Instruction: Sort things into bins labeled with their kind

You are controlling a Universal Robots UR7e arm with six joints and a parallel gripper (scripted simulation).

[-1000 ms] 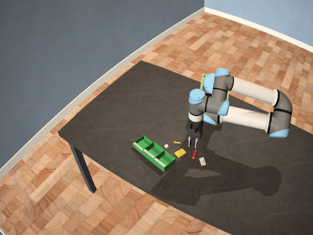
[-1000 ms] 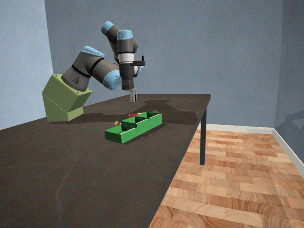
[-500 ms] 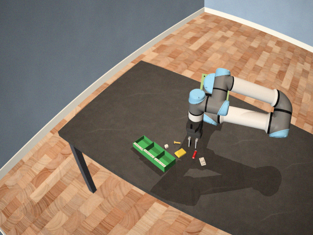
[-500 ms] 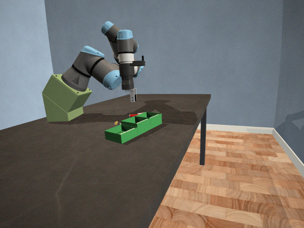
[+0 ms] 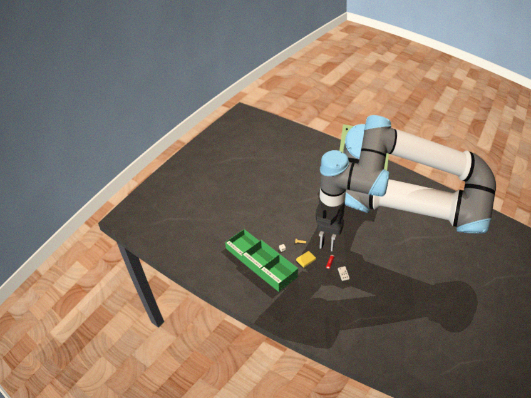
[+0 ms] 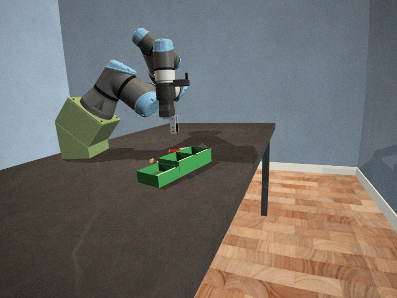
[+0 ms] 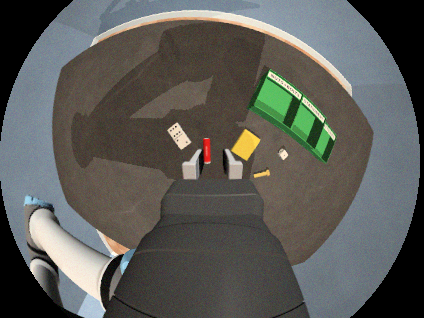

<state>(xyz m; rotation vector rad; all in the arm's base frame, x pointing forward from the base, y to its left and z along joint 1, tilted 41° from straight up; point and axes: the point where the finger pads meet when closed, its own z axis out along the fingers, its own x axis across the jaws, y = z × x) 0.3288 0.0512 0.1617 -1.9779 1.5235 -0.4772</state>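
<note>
Listed from left to right as in the top view. Item: row of three green bins (image 5: 289,280) (image 6: 189,166) (image 7: 270,116), upright on the table, joined side by side; one label seems to read nuts and bolts, the middle one perhaps stationery, the third too small to settle. Item: white die (image 5: 282,248) (image 7: 283,154), near the bins, outside them. Item: small brass-coloured bolt (image 5: 300,241) (image 6: 151,160) (image 7: 262,174), on its side; apparently for the nuts-and-bolts bin. Item: yellow block (image 5: 305,259) (image 7: 246,144), lying flat, kind uncertain. Item: gripper (image 5: 326,249) (image 6: 174,132) (image 7: 213,157), raised above the table, fingers spread partway, nothing between them. Item: red cylinder (image 5: 329,261) (image 6: 173,151) (image 7: 207,151), perhaps a battery, lying on the table. The step in hand is probably a first pick, this piece a likely candidate: centre over its middle, close across its narrow width, descend straight, stop short of pressing the table, and lift above the bin walls before travelling. A grip near one end could let it roll or swing. Item: white domino (image 5: 343,273) (image 6: 184,148) (image 7: 179,136), flat; leave unless a label names its kind.
</note>
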